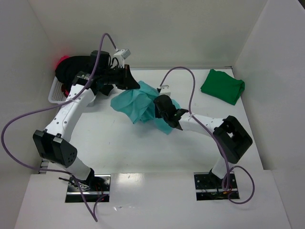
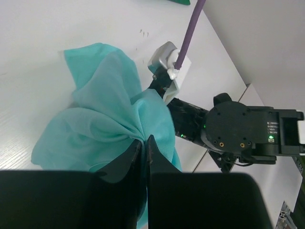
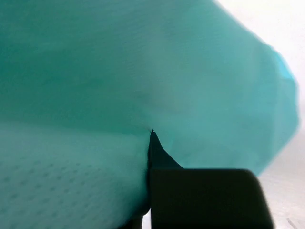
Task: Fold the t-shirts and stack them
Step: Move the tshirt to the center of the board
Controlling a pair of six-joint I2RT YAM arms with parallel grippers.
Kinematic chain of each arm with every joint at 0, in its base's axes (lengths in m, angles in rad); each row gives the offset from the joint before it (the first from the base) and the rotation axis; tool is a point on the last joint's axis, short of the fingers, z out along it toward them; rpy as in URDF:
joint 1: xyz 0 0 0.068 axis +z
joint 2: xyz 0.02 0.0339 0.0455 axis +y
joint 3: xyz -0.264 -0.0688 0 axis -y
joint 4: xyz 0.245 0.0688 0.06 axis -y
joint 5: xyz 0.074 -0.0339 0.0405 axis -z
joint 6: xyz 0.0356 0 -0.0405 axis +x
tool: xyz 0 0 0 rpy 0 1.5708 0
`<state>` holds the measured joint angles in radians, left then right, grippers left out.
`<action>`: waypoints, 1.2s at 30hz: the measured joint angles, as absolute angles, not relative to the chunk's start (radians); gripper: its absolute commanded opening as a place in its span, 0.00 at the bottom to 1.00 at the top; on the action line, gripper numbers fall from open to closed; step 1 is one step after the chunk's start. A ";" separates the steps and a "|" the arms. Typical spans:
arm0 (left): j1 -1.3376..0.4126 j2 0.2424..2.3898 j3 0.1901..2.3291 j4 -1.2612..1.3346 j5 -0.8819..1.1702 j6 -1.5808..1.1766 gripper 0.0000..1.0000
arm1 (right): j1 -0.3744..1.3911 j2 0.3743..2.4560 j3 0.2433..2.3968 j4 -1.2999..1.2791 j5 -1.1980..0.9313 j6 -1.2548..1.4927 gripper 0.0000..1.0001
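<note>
The light teal t-shirt (image 1: 136, 105) hangs bunched between both grippers over the middle of the table. My left gripper (image 1: 136, 85) is shut on its upper edge; the left wrist view shows cloth (image 2: 109, 119) pinched between the black fingers (image 2: 159, 160). My right gripper (image 1: 167, 110) is shut on the shirt's right side; teal cloth (image 3: 143, 71) fills the right wrist view and hides one finger. The dark green t-shirt (image 1: 222, 86) lies folded at the far right. The black t-shirt (image 1: 74, 67) and the red-pink t-shirt (image 1: 61, 60) sit in a basket at the far left.
A white basket (image 1: 55, 93) stands at the far left against the wall. White walls close in the table on the left, back and right. The right arm's wrist (image 2: 238, 129) shows close in the left wrist view.
</note>
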<state>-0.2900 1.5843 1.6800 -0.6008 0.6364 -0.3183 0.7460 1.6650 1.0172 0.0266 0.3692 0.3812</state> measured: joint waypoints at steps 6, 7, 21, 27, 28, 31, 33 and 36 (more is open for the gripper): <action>-0.248 1.524 1.681 -0.618 0.630 -0.337 0.08 | 0.743 1.617 1.020 0.067 0.445 0.380 0.00; -0.242 1.515 1.679 -0.618 0.620 -0.343 0.08 | 0.742 1.596 1.022 0.060 0.451 0.376 0.00; -0.232 1.093 1.459 -0.654 0.379 -0.369 0.00 | 0.669 1.043 1.141 -0.064 0.396 0.306 0.00; -0.231 0.914 1.458 -0.671 0.483 -0.394 0.05 | 0.667 0.825 1.146 -0.147 0.224 0.331 0.00; -0.231 0.905 1.458 -0.672 0.499 -0.397 0.06 | 0.667 0.806 1.150 -0.157 0.206 0.336 0.00; -0.231 0.873 1.456 -0.654 0.574 -0.422 0.06 | 0.667 0.756 1.183 -0.195 0.189 0.356 0.00; -0.231 0.877 1.438 -0.631 0.574 -0.423 0.06 | 0.667 0.753 1.201 -0.207 0.208 0.363 0.00; -0.231 0.948 1.379 -0.590 0.539 -0.424 0.02 | 0.667 0.802 1.217 -0.218 0.245 0.366 0.00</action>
<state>-0.2314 0.9481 1.3788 -0.5902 0.5390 -0.4243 0.6667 0.8015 1.2169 -0.2176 0.2446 0.3656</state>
